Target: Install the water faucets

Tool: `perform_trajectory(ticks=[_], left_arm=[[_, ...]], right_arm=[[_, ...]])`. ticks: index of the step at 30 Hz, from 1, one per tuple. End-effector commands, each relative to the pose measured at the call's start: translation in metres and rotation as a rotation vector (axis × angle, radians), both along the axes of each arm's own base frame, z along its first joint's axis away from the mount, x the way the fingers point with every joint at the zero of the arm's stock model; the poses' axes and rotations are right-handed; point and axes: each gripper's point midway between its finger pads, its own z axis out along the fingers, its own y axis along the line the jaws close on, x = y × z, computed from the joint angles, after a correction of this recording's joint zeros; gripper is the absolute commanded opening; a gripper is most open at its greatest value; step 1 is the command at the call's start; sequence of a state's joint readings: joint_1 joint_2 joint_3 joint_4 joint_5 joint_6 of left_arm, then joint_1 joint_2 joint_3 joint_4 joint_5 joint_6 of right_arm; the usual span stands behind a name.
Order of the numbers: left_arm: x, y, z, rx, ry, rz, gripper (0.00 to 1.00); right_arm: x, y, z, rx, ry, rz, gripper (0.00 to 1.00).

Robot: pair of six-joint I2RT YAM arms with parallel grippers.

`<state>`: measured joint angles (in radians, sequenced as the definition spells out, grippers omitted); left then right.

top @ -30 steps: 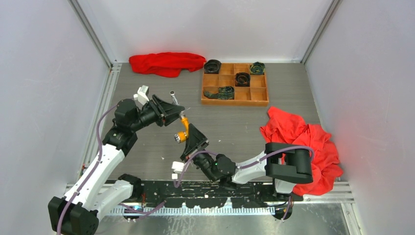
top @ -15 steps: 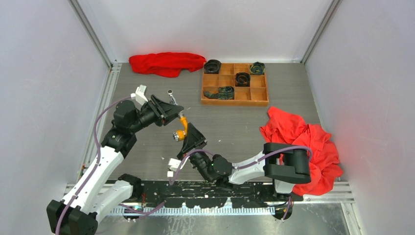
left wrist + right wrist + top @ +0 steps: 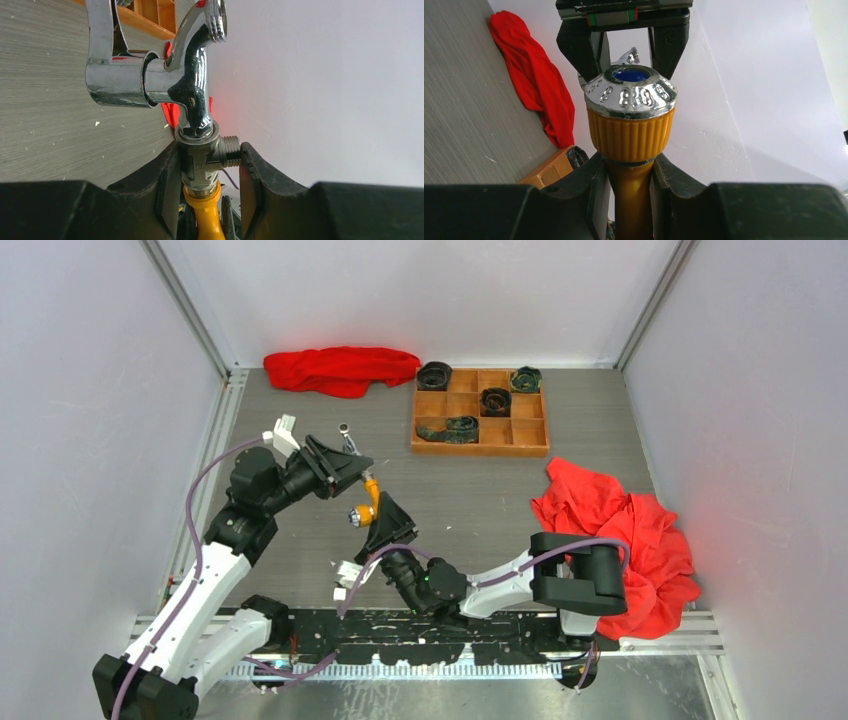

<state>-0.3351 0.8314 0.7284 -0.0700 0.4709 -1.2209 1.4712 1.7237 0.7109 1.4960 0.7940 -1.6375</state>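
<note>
White walls box in a grey wood-grain surface (image 3: 480,500), pretty standard cell setup. Both faucets are held up off it, left of centre, between the two arms.

The silver faucet (image 3: 195,90) is gripped by the left pincer (image 3: 210,160): the jaws are clamped on the hex fitting at its base, with the threaded side stub pressed against one finger. Its handle and curved spout are pointed back toward the wrist camera's side.

The orange-yellow faucet (image 3: 630,125) is pinched by the right pincer (image 3: 626,170) on the stem, just below the ribbed collar, and the chrome head with a blue centre is left sticking out past the fingertips. In the left wrist view a yellow end is seen touching the underside of the silver fitting, so the two pieces are met end to end.

A red cloth (image 3: 340,368) is bunched at the back, left of centre, a second red cloth (image 3: 620,530) is heaped on the right, and dark rolled items (image 3: 495,400) are kept in a wooden tray (image 3: 480,449) at the back.
</note>
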Motion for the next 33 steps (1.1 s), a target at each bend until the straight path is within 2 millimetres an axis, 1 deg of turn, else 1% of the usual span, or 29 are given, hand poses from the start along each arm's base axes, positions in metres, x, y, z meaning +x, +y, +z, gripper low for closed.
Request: perform_trajectory(ticks=[1,10,17,24,28,33], left_arm=[[-0.006,-0.005,0.01,0.006,-0.064,-0.043,0.0],[-0.006,-0.005,0.013,-0.011,-0.076,-0.036,0.0],[-0.007,-0.007,0.016,-0.04,-0.086,-0.035,0.0],[-0.008,-0.006,0.018,-0.061,-0.093,-0.022,0.0],[-0.007,-0.005,0.019,-0.071,-0.098,-0.009,0.0],[-0.006,-0.002,0.022,-0.089,-0.104,0.019,0.0]], right_arm=[[0.001,-0.014,0.042,0.251,0.025,0.017,0.01],[0.0,-0.014,0.051,0.455,0.183,0.125,0.01],[0.001,-0.012,0.05,0.591,0.265,0.177,0.01],[0.01,-0.019,0.057,0.85,0.401,0.24,0.01],[0.013,-0.021,0.056,0.986,0.494,0.289,0.01],[0.02,-0.03,0.052,1.129,0.547,0.313,0.01]])
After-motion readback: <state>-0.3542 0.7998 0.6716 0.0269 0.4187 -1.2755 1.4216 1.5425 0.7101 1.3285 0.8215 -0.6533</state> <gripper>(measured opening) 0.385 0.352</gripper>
